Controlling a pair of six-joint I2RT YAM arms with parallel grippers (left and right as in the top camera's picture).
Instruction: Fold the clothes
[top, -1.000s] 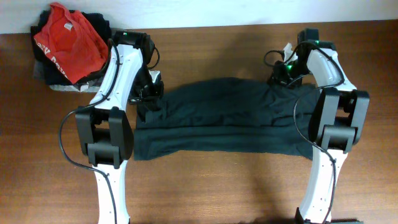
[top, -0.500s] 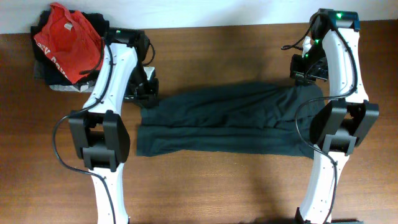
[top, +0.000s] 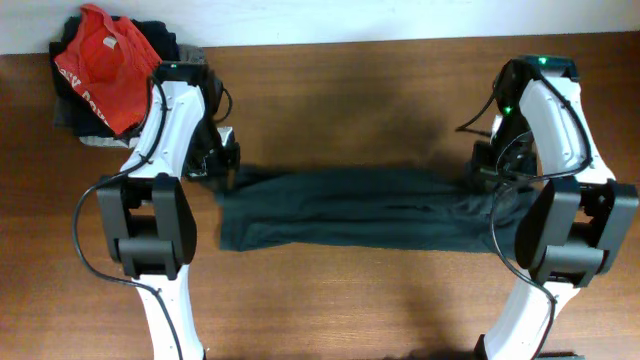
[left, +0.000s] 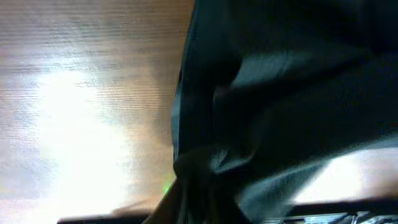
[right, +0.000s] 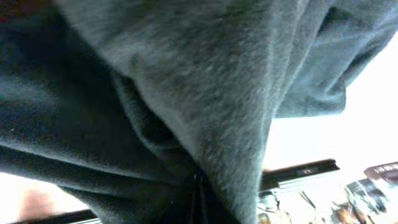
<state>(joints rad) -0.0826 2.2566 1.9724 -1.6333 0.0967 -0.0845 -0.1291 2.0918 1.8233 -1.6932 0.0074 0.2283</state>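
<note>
Left gripper is clamped on the far-left corner of the dark garment. The left wrist view shows the dark garment gathering into one tight bunch at bottom centre. The fingers are buried in fabric, with wood grain visible to the side.

Right gripper has the same grip on the far-right corner. The right wrist view is nearly all dark garment, with folds converging to a single pinch low centre. The fingers are hidden there too.

Arm pose, overhead view:
- Left arm runs from the near table edge out to the far side, then the wrist doubles back and inward, down onto the cloth.
- Right arm mirrors it, with the elbow high at the far side and the wrist tucked back inward.
- Both grippers sit at about the same depth, well apart.

The garment lies as a long, narrow, wrinkled band running left-right across the wooden table between the two arms. Its right end is partly under the right arm.

A red T-shirt sits on a stack of dark and grey clothes at the far-left corner, apart from the garment.
</note>
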